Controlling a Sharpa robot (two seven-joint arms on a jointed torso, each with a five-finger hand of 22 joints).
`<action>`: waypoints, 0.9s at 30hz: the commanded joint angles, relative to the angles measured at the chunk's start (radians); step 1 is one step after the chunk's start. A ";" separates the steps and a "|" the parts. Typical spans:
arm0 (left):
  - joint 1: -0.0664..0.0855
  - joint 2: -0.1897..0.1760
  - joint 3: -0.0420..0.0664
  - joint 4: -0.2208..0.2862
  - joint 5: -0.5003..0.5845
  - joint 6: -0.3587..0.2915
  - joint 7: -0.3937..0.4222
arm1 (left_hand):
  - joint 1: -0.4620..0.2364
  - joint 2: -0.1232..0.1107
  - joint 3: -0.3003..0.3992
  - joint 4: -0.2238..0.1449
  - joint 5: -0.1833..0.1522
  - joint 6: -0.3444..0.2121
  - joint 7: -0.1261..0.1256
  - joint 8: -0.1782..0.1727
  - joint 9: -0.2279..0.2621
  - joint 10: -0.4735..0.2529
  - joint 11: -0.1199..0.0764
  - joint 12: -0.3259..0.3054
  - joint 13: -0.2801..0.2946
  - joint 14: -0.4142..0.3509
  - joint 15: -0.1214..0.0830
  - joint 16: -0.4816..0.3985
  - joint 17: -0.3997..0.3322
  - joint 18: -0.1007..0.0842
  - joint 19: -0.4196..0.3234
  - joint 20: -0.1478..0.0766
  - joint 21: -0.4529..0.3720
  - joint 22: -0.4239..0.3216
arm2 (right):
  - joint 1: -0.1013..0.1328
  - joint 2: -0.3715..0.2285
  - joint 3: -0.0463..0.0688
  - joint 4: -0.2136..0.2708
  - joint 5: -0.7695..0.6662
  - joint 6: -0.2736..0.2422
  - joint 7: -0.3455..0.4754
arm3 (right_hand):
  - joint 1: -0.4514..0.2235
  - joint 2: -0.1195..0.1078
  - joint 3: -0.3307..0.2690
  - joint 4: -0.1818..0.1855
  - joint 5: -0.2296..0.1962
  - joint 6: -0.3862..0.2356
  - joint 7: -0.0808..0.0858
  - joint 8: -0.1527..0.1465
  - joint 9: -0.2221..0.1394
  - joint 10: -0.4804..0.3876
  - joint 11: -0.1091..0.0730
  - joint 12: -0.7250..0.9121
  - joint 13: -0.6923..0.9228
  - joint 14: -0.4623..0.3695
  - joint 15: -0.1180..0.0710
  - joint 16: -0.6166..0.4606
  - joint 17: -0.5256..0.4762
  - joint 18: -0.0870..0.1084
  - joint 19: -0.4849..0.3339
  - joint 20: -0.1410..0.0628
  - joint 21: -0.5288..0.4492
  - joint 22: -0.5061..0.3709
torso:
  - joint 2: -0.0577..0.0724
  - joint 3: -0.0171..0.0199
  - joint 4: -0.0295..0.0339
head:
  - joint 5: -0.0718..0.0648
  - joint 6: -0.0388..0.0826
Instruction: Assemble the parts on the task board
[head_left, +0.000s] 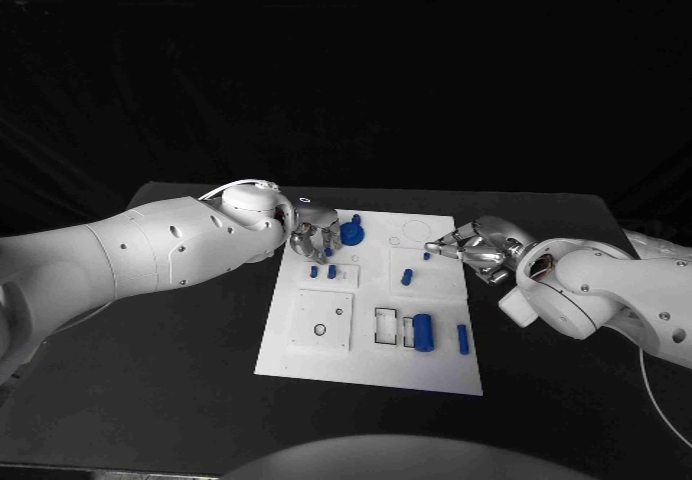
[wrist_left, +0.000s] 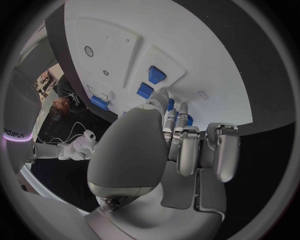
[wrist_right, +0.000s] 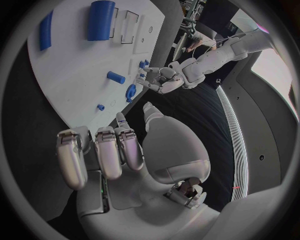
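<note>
Black worktop (head_left: 173, 340) carries the white task board (head_left: 378, 300) at its middle in the head view. The left hand (head_left: 312, 238) sits at the board's far left corner, its fingers around a small blue peg, a round blue part (head_left: 352, 234) just beside them. Whether it grips the peg I cannot tell. The right hand (head_left: 473, 246) hangs over the board's far right edge, fingers curled inward, with a small blue peg (head_left: 427, 255) just beside its fingertips. Nearer the robot than both hands lie two small blue blocks (head_left: 322, 271), a short blue pin (head_left: 407, 277), a blue cylinder (head_left: 423, 331) and a blue bar (head_left: 463, 339).

From the left wrist, the left hand (wrist_left: 181, 145) has its fingers close together at the board (wrist_left: 206, 60), with blue showing between the fingertips and two blue blocks (wrist_left: 150, 82) just beyond.

From the right wrist, the right hand (wrist_right: 109, 150) shows fingers side by side, bent, nothing visible in them, the board (wrist_right: 69, 75) beyond them; the left hand (wrist_right: 159, 80) is beside the round part (wrist_right: 131, 92).
</note>
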 joint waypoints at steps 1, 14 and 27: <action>0.000 -0.003 0.000 0.006 -0.001 -0.064 -0.022 | 0.004 0.005 -0.016 -0.001 -0.005 -0.018 -0.003 0.001 -0.004 -0.026 0.001 -0.004 0.000 0.104 0.003 0.003 0.263 -0.008 0.105 0.007 0.002 0.263 | -0.001 0.000 0.000 0.001 -0.002 0.016 0.001 | 0.003 0.010 -0.004 -0.001 0.003 0.007 0.018 0.006 0.001 0.107 0.006 0.000 0.263 0.106 0.006 0.004 0.263 -0.007 0.105 0.008 0.004 0.263 | 0.000 0.0000 0.0000 | 0.000 0.002; 0.009 -0.074 0.003 0.049 0.040 -0.156 0.015 | -0.085 -0.065 -0.184 0.010 0.002 -0.075 0.004 0.003 -0.012 -0.129 -0.009 0.000 0.003 0.100 -0.019 -0.004 0.254 -0.008 0.105 -0.004 0.002 0.263 | -0.001 0.000 0.000 -0.005 -0.005 -0.020 0.026 | 0.004 0.011 -0.003 -0.002 0.003 0.006 0.017 0.005 0.001 0.107 0.006 0.000 0.263 0.106 0.006 0.004 0.263 -0.007 0.105 0.008 0.004 0.263 | -0.001 -0.0001 0.0011 | -0.006 0.001; 0.040 -0.189 0.005 0.136 0.514 -0.233 0.121 | -0.188 -0.082 -0.428 0.013 0.138 -0.014 0.090 0.028 -0.002 -0.064 0.002 0.032 0.008 0.054 -0.006 -0.070 0.159 0.005 0.066 -0.008 -0.040 0.246 | 0.025 0.013 0.000 -0.029 -0.110 -0.135 0.127 | 0.115 0.024 0.035 -0.035 -0.010 0.054 -0.037 0.031 0.013 -0.279 -0.049 -0.295 0.005 0.106 -0.040 0.004 0.263 -0.007 0.105 -0.029 0.004 0.263 | 0.000 0.0003 -0.0004 | -0.007 0.003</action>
